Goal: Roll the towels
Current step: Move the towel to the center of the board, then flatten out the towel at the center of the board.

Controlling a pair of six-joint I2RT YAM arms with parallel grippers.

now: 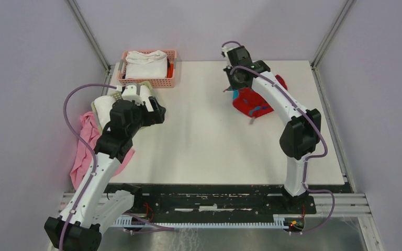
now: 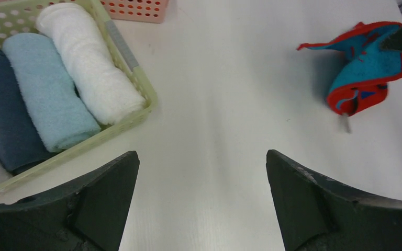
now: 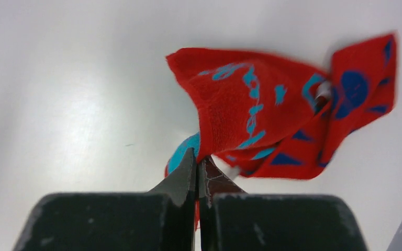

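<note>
The red towel with teal-blue marks lies crumpled at the back right of the table. It also shows in the left wrist view. My right gripper is shut on an edge of this towel and lifts part of it off the table. My left gripper is open and empty over bare table, beside a green basket. In the basket lie a rolled white towel, a rolled light blue towel and a rolled dark blue one.
A pink basket at the back left holds a folded white towel. A plain pink cloth hangs over the table's left edge beside the left arm. Frame posts stand at the back corners.
</note>
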